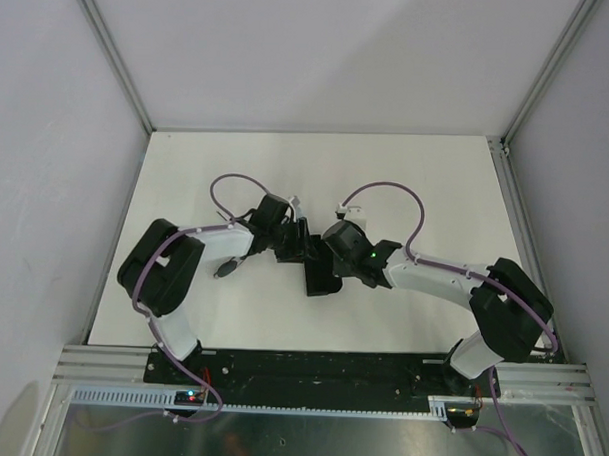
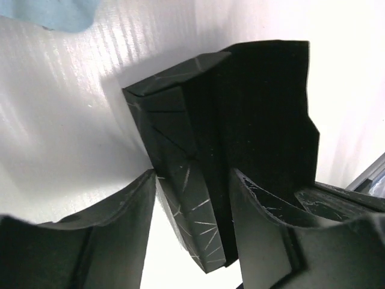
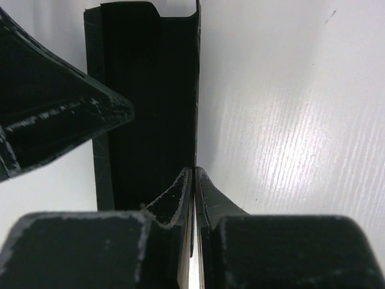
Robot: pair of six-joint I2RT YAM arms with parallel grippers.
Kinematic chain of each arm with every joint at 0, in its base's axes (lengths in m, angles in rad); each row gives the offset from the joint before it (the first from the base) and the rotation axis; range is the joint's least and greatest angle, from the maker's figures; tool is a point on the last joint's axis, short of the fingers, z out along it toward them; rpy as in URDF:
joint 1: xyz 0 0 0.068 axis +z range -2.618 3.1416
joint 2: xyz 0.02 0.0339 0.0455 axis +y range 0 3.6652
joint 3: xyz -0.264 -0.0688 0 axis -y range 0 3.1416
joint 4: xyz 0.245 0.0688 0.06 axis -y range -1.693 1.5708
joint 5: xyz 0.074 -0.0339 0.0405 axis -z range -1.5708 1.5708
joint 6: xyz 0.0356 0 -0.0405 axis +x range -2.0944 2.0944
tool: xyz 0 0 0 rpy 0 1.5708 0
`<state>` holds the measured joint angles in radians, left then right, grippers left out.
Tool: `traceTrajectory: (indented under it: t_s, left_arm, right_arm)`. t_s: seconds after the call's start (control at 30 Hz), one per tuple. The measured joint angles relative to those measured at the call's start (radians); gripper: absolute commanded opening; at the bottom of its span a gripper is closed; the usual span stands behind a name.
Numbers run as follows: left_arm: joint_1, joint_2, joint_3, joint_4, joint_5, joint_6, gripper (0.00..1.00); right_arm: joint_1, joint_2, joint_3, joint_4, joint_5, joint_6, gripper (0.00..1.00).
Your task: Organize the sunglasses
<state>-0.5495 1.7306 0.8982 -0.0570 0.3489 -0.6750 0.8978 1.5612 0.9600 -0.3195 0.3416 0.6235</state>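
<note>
White, faintly ribbed tabletop (image 1: 406, 192) is enclosed by grey panels and aluminium framing, and both arms are brought together over a black case (image 1: 321, 279) at its middle. The left gripper (image 2: 191, 186) is set astride one folded side wall of the case, with one finger outside, touching it at the tip, and the other inside; it is closing but not yet clamped there. The right gripper (image 3: 194, 180) is closed almost completely, and the thin edge of the opposite wall is pinched between its tips. The sunglasses (image 1: 224, 268) are judged to be the small dark shape lying on the table just beside the left forearm, outside the case. Nothing can be made out in the case's black interior.

The step in hand is judged to be the opening of the case. It is best done with one wall held steady while the other is drawn away gently along the creases, the base being left flat on the table.

The case is built of flat, stiff panels with triangular folds. Its matte outside is marked by pale scuff lines, and its lining looks soft and light-absorbing. A light blue cloth (image 2: 57, 13) is seen beyond it.
</note>
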Motion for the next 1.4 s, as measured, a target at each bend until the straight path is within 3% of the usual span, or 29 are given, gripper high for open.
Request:
traceTrajectory:
  t_s: [0.17, 0.27, 0.83, 1.13, 1.4]
  left_arm:
    - [0.004, 0.037, 0.023, -0.008, -0.023, -0.004, 0.24]
    - [0.005, 0.041, 0.037, -0.004, -0.027, -0.007, 0.18]
    - [0.016, 0.057, 0.047, 0.020, -0.032, -0.015, 0.17]
    - [0.026, 0.071, 0.065, 0.014, -0.033, -0.013, 0.18]
    - [0.028, 0.076, 0.073, 0.015, -0.033, -0.006, 0.18]
  right_arm:
    - [-0.024, -0.005, -0.027, 0.002, -0.011, -0.002, 0.03]
    - [-0.058, -0.006, -0.047, 0.002, -0.041, -0.002, 0.00]
    - [-0.262, 0.084, -0.151, 0.226, -0.370, 0.004, 0.00]
    - [-0.273, 0.097, -0.145, 0.253, -0.387, -0.016, 0.00]
    - [-0.274, 0.093, -0.138, 0.246, -0.384, -0.028, 0.24]
